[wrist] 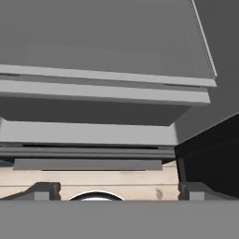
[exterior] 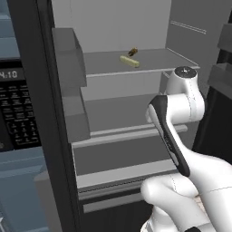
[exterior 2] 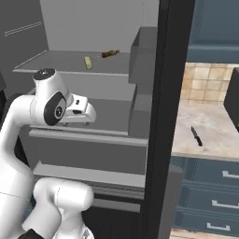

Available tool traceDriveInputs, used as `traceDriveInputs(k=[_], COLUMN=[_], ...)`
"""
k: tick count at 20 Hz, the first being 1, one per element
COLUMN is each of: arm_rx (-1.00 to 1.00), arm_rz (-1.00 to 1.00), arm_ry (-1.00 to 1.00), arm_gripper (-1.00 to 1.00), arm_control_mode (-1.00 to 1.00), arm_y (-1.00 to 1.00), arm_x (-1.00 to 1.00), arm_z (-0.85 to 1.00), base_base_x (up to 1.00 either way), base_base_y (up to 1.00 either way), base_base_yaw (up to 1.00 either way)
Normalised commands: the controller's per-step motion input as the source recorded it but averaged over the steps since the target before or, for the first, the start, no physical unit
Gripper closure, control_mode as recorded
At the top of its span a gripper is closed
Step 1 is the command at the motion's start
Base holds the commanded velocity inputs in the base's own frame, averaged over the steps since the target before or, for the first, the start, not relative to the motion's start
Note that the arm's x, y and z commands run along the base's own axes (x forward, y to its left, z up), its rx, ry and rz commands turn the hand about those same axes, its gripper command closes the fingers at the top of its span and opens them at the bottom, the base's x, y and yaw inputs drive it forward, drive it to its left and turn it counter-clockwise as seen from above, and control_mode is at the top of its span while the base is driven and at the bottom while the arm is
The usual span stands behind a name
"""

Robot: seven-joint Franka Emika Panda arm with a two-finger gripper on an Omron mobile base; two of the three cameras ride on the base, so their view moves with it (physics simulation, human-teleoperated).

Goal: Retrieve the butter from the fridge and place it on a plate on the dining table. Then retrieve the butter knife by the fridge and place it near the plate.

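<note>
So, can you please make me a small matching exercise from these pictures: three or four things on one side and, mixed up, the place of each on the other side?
Things:
1. butter
2. butter knife
3. dark brown lump
4. microwave

Places:
A. on the marbled counter above the blue drawers
B. in the blue-grey cabinet beside the open fridge
C. on the upper fridge shelf, nearer the front edge
D. on the upper fridge shelf, just behind the yellow stick

Pairs: 1-C, 2-A, 3-D, 4-B
</note>
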Motion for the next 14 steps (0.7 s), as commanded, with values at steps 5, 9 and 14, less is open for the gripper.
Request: traceDriveInputs(k=[5,9,14], arm_rx=[0.00,0.00,0.00], arm_rz=[0.00,0.00,0.00], arm_ry=[0.00,0.00,0.00], arm_gripper=[-1.00,-1.00,-1.00], arm_control_mode=[1.00,1.00,1.00], arm_y=[0.00,0.00,0.00], arm_x=[0.00,0.00,0.00], arm_z=[0.00,0.00,0.00], base_base_x=[0.37,0.38,0.39], base_base_y=[0.11,0.10,0.08], base_base_yaw=[-0.02,-0.02,-0.02])
